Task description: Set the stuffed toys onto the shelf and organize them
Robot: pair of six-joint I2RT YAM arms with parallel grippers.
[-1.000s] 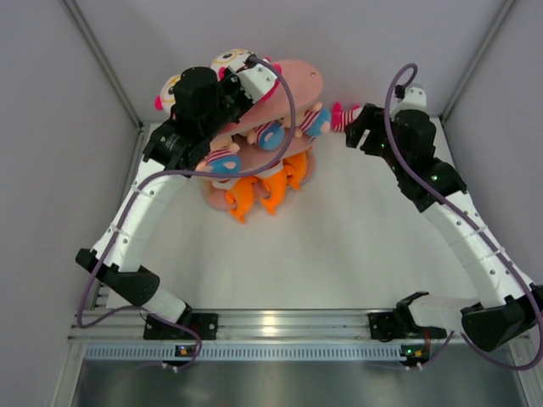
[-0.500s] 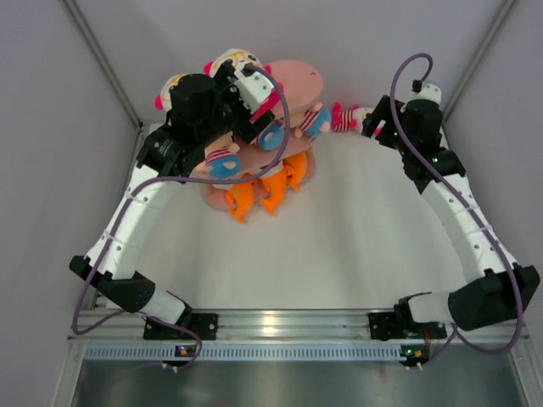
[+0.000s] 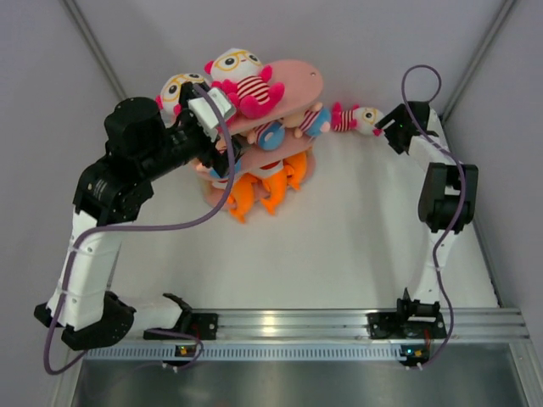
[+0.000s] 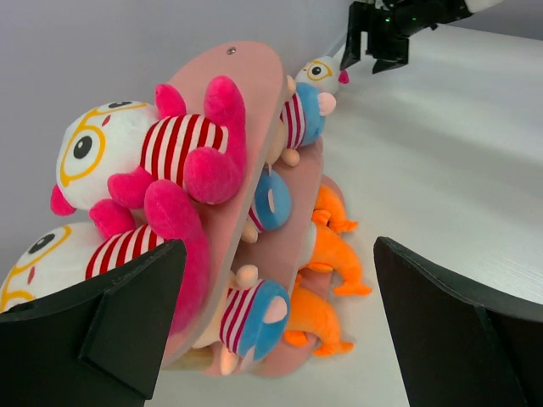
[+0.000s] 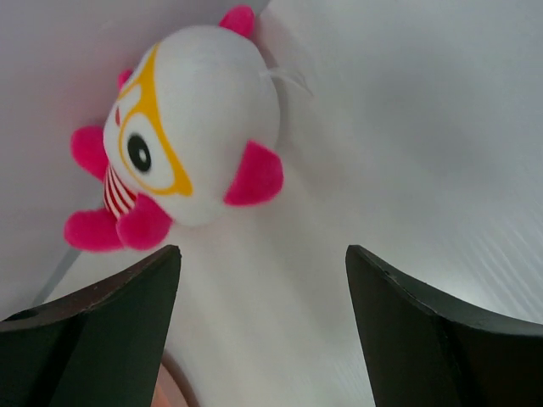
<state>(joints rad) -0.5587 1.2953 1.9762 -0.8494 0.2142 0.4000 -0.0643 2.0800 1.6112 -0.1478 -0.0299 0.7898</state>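
The pink three-tier shelf [image 3: 297, 78] stands at the back left. Two white-headed, yellow-goggled dolls [image 3: 240, 75] [image 4: 144, 153] lie on its top board. Peach dolls in blue pants [image 3: 314, 120] [image 4: 254, 314] fill the middle tier, and orange fish [image 3: 259, 191] [image 4: 331, 254] lie on the bottom one. My left gripper [image 3: 222, 146] [image 4: 278, 246] is open beside the shelf's left end, holding nothing. A third goggled doll [image 3: 356, 117] [image 5: 191, 127] lies on the table right of the shelf. My right gripper [image 3: 390, 127] [image 5: 261, 250] is open just beyond its head, not touching it.
Grey walls close in the white table [image 3: 339, 237] at the back and both sides. The right arm [image 3: 441, 195] stands along the right wall. The shelf's right end overhangs the table next to the lying doll.
My left gripper opened, let go of a goggled doll on the top board and drew back to the left. My right gripper came down beside the head of the doll on the table.
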